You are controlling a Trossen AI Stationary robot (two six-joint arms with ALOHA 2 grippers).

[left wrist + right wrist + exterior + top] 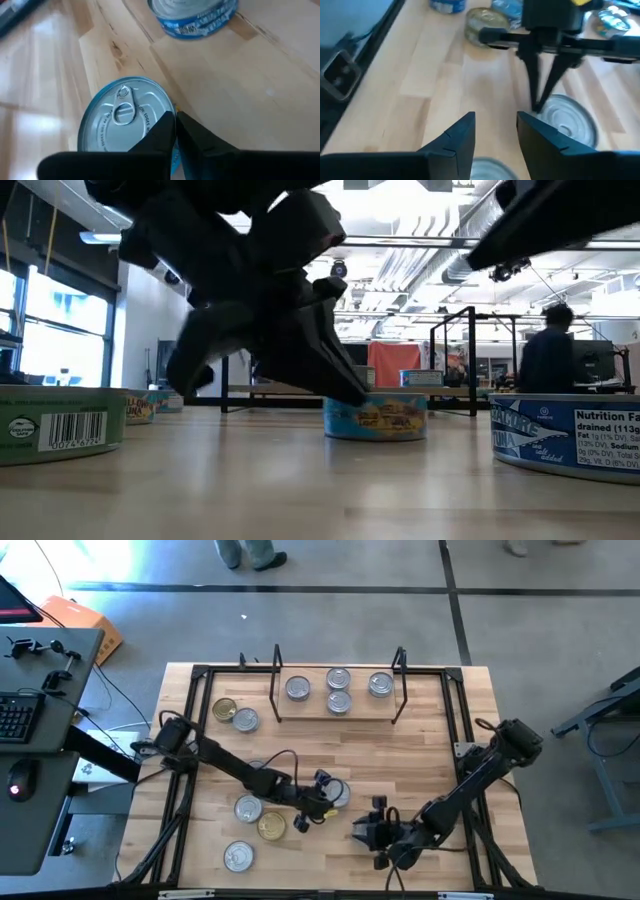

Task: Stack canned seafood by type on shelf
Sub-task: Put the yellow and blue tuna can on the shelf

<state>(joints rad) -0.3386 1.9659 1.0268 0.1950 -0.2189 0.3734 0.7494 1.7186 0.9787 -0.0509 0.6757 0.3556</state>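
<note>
The shelf (360, 708) stands at the table's far middle with several silver-lidded tins on its board. Other tins lie on the table's left half, two of them gold-lidded (225, 708) (272, 827). My left gripper (176, 117) is at the table's middle, shut, with its tips at the edge of a silver-lidded, blue-walled tin (125, 122) (340, 793) that sits flat on the wood. My right gripper (495, 125) (364, 830) is open, just to the near right of that tin, facing it and touching nothing. My left gripper comes down on the tin slanting from above, and its shut fingertips (537, 102) meet at the lid's rim (167, 107) on one side. I cannot tell whether they pinch the rim or only rest against it. The tin stays flat on the table.
Silver tins lie at the table's left (246, 720), (248, 808) and near left (238, 857). In the low view a blue-labelled tin (570, 435) and a green-labelled one (60, 435) stand close by. A black frame (180, 740) rims the tabletop. A person (550, 360) shows in the room behind.
</note>
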